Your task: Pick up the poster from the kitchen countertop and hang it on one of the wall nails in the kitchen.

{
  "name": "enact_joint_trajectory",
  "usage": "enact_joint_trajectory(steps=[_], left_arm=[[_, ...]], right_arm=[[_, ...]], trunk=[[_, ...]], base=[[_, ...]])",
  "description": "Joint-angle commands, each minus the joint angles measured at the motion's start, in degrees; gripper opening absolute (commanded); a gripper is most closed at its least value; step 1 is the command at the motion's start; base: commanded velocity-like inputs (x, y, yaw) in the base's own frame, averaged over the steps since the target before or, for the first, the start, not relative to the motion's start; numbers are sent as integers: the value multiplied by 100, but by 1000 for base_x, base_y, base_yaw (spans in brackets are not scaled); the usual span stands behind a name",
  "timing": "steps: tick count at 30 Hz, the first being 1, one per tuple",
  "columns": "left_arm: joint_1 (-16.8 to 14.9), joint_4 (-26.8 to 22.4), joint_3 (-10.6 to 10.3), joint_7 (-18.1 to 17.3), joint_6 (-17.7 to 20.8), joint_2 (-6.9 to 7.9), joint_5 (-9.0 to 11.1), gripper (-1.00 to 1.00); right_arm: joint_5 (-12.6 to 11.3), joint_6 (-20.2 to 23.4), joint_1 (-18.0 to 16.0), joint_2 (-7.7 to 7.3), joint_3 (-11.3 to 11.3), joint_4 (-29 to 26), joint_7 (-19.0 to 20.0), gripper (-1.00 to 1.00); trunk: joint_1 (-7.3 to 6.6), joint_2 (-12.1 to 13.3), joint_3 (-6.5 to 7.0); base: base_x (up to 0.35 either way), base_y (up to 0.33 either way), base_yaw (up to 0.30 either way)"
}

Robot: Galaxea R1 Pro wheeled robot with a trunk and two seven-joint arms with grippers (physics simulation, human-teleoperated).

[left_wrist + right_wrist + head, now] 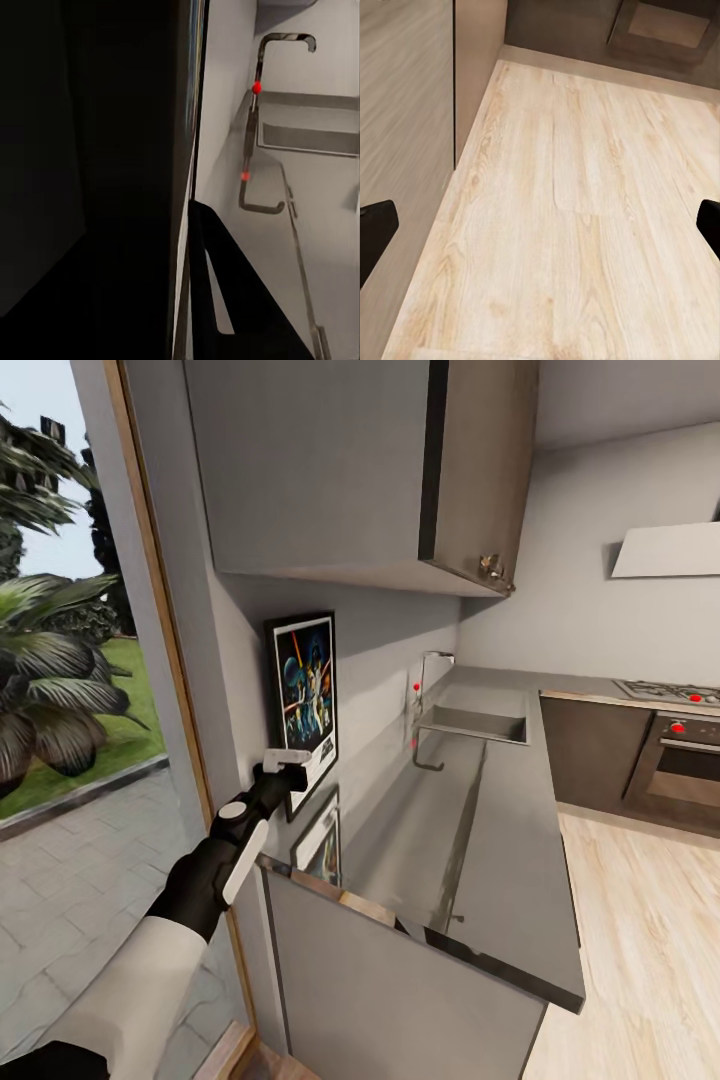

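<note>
A shiny grey steel counter [500, 840] with inset sink [480, 725] runs toward twelve o'clock beside pale wood flooring [577, 210]. The Star Wars poster [305, 695] is held upright in the air in front of the wall above it, its left edge, low down, clamped in the left pincer [287, 760]; its lettering is unreadable. The right pincer [540, 225] gapes wide over the floor.

Behind our black left gripper [292, 768] with white finger pads runs a black wrist, then a white forearm shell.

A grey wall cabinet [330, 465] with a wood-toned side hangs over the near end of the counter, and an inset sink [478, 724] with a curved tap [432, 660] sits toward the counter's far end along the wall edge. Past the far corner stand an oven [685, 765] under a hob [670, 691], with a pale range hood [665, 550] above. Light wood flooring [577, 217] runs along the counter's front edge, and a tall window [70, 660] by its near end shows palm plants [50, 690] and paving.
</note>
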Motion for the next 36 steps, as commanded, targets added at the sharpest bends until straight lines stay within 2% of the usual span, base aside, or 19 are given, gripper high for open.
enact_joint_trajectory(steps=[1, 11, 36], left_arm=[[-4, -18, -2, 3, 32, -1, 52, -100], [-4, -64, 2, 3, 37, -1, 52, -100], [-4, -41, -3, 2, 36, -5, 52, -100]], right_arm=[[-34, -13, 3, -3, 9, -8, -5, 100], [-34, -14, 3, -3, 9, -15, -5, 100], [-32, -14, 3, -3, 9, -17, -5, 100]], trunk=[[0, -3, -5], [0, -3, -5], [0, -3, -5]], base=[[0, 0, 0], [-93, 0, 0], [-332, 0, 0]])
